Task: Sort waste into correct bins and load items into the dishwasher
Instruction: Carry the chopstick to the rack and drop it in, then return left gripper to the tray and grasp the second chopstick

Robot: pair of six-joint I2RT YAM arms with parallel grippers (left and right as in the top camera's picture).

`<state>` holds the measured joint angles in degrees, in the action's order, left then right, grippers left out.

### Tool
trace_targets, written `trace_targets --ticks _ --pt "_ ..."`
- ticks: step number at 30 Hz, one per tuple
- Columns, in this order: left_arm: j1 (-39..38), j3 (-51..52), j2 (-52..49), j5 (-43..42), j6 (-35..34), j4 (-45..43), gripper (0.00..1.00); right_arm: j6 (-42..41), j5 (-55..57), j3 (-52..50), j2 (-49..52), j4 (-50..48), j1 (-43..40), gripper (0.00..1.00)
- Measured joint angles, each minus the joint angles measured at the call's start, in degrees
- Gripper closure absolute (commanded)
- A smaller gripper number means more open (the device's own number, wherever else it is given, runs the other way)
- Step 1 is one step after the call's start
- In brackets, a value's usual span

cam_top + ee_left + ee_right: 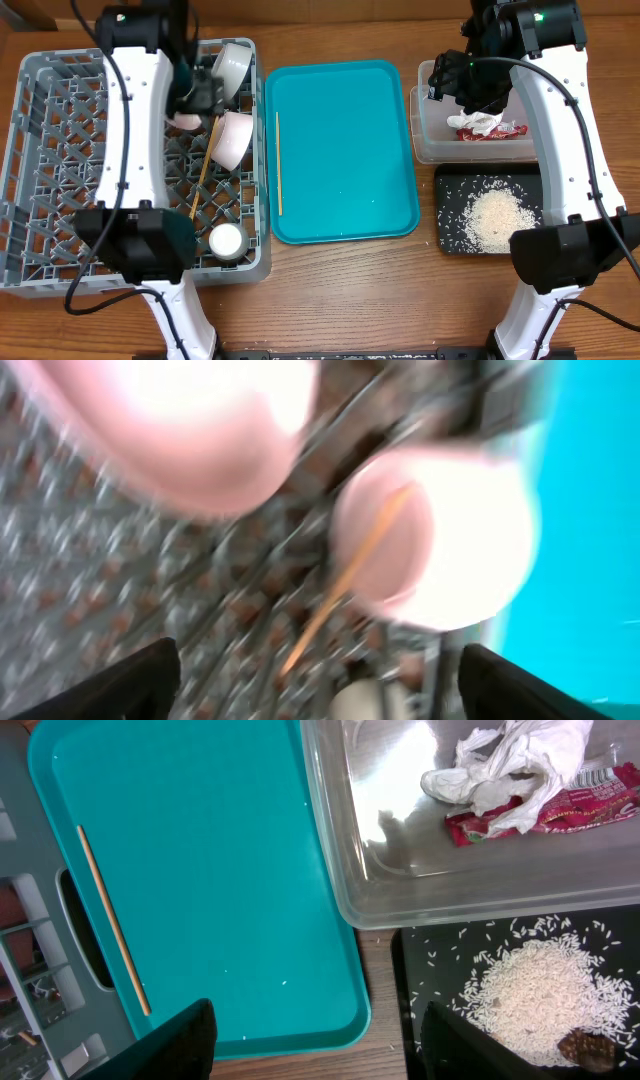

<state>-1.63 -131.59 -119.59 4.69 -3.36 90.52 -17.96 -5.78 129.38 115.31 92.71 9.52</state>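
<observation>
The grey dish rack [60, 150] holds a bowl [232, 65] at its back right, a second bowl [235, 138], a pinkish plate [185, 121] partly hidden by my left arm, and one chopstick [204, 172]. My left gripper [205, 95] hovers over them, open and empty; its view is blurred, showing a bowl [440, 540] and the chopstick [345, 575]. The other chopstick [279, 163] lies on the teal tray [340, 150]. My right gripper [315, 1040] is open and empty above the tub's left edge. The clear tub [430, 140] holds the napkin [510, 765] and wrapper [565, 815]. Rice [540, 990] lies in the black tray [450, 180].
A small white cup [227, 240] stands in the rack's front right corner. The teal tray carries a few stray rice grains. Bare wooden table shows in front of the trays and behind them.
</observation>
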Motion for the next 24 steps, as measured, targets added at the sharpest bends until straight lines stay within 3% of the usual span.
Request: trace_targets --ticks 9,15,20,24 --pt "-16.55 -1.55 0.81 -8.74 -0.96 -8.04 0.00 -0.02 0.02 0.00 0.00 -0.17 0.00 0.32" --pt "-24.65 -1.64 -3.67 1.27 -11.74 -4.79 0.00 -0.02 0.00 0.00 0.00 -0.33 0.00 0.32" --pt "-25.24 -1.62 -12.04 9.46 -23.04 -2.82 0.00 0.00 0.02 0.00 0.00 -0.35 0.00 0.32" --pt "-24.57 -1.53 -16.96 11.96 -27.36 -4.17 0.00 0.04 0.02 0.00 0.00 -0.37 0.00 0.32"
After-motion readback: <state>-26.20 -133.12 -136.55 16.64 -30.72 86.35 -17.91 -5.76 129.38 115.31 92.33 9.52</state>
